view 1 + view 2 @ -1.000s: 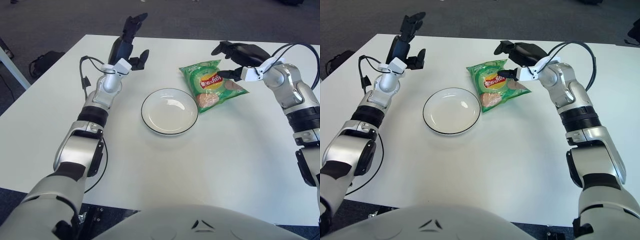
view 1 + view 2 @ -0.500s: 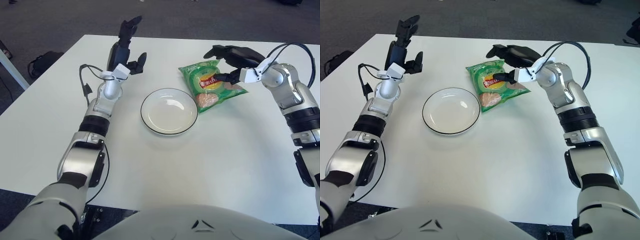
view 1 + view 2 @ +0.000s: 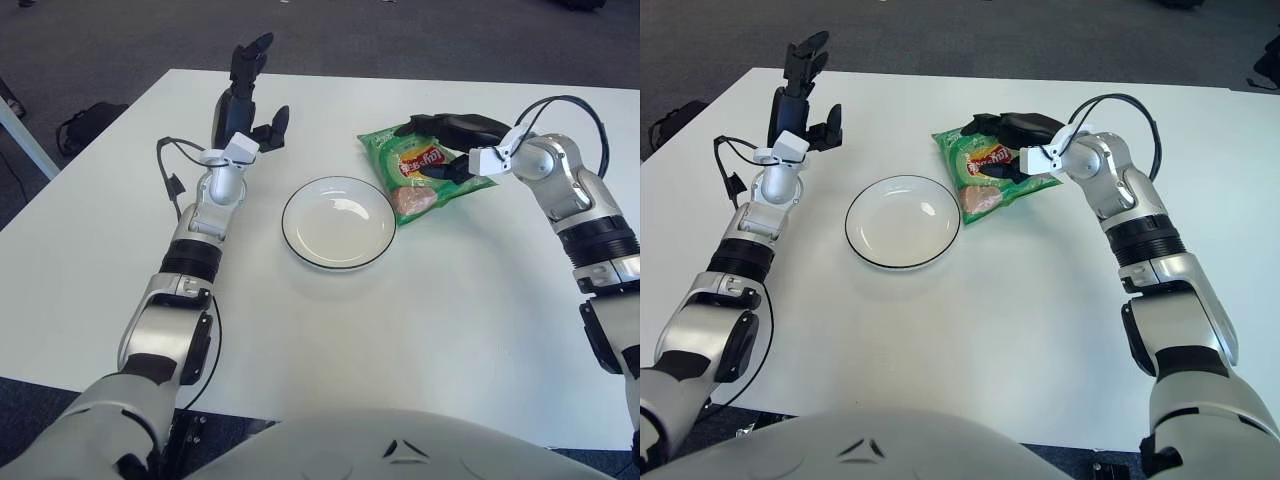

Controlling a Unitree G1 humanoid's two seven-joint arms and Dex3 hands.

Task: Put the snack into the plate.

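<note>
A green snack bag (image 3: 408,188) lies flat on the white table, just right of the white plate (image 3: 286,225) with a dark rim, and the plate holds nothing. My right hand (image 3: 447,148) hovers above the bag's far right part. Its black fingers (image 3: 1015,123) hover over the bag's far edge and the thumb is above the printed face, still spread; the bag is neither lifted nor crumpled. My left hand (image 3: 246,98) stands raised with fingers spread, holding nothing, to the upper left of the plate.
The white table (image 3: 420,330) stretches bare in front of the plate. A dark bag (image 3: 85,123) sits on the floor past the table's left edge. A black cable (image 3: 166,170) loops beside my left forearm.
My right hand has come lower over the snack bag, fingers now over its far edge. The left hand has turned slightly more upright. Bag and plate have stayed put.
</note>
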